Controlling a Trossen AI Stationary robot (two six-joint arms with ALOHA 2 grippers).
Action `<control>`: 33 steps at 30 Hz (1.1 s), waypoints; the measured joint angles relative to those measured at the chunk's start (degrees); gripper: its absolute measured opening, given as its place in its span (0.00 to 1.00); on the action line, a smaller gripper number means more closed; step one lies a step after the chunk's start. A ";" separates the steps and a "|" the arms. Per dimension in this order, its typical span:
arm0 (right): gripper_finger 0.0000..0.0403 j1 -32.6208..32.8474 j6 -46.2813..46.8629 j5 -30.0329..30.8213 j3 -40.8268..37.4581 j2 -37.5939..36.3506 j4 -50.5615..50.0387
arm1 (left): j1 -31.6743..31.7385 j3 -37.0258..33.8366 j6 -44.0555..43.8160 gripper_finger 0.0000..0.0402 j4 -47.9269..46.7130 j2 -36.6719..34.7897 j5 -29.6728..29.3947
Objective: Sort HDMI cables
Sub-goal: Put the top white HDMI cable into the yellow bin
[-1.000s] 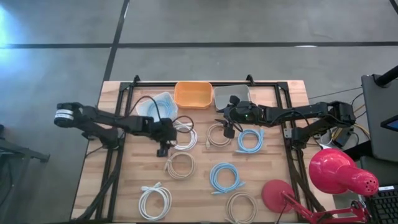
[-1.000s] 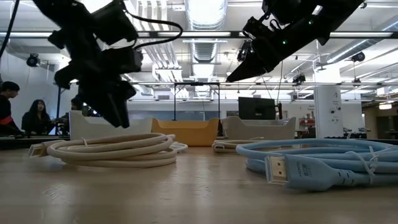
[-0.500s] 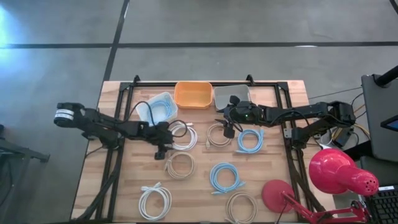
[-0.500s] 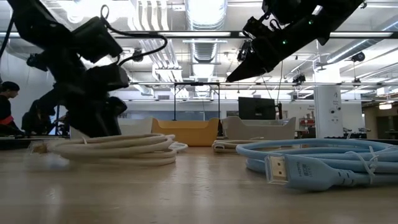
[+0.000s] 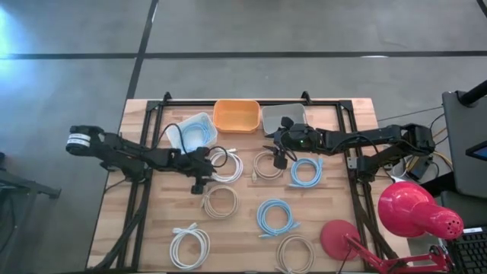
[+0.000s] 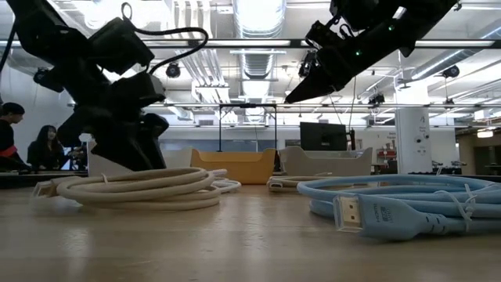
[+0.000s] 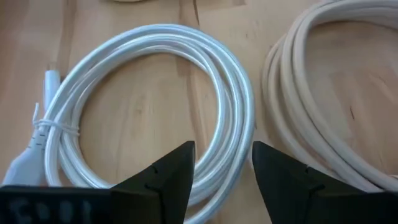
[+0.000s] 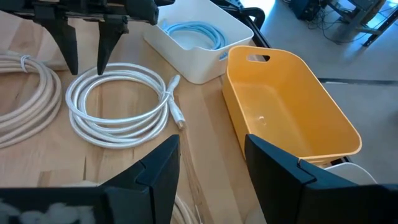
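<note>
High view: the left gripper sits low over a white HDMI cable coil, just beside a beige coil. The right gripper hangs above another beige coil.

Left wrist view: open jaws straddle the white coil's strand; nothing is pinched.

Right wrist view: jaws open and empty; 1 light blue cable lies in the white bin, beside the orange bin.

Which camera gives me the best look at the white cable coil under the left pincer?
The left wrist view: the white cable coil fills it, with the open left pincer straddling its near strand. The right wrist view shows the whole coil farther off. The high view shows it small. In the low view I cannot pick it out.
</note>
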 joint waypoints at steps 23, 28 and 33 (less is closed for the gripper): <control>0.44 -0.02 -0.29 0.02 0.00 -0.02 0.00 | 0.04 1.66 2.14 0.24 6.64 12.85 -0.55; 0.44 -0.02 -0.44 0.02 0.00 -0.02 0.00 | 0.11 3.88 3.61 0.04 6.32 12.69 -0.39; 0.44 -0.02 -0.44 0.02 0.00 -0.02 -0.02 | 0.09 7.29 7.82 0.04 4.58 12.87 -0.85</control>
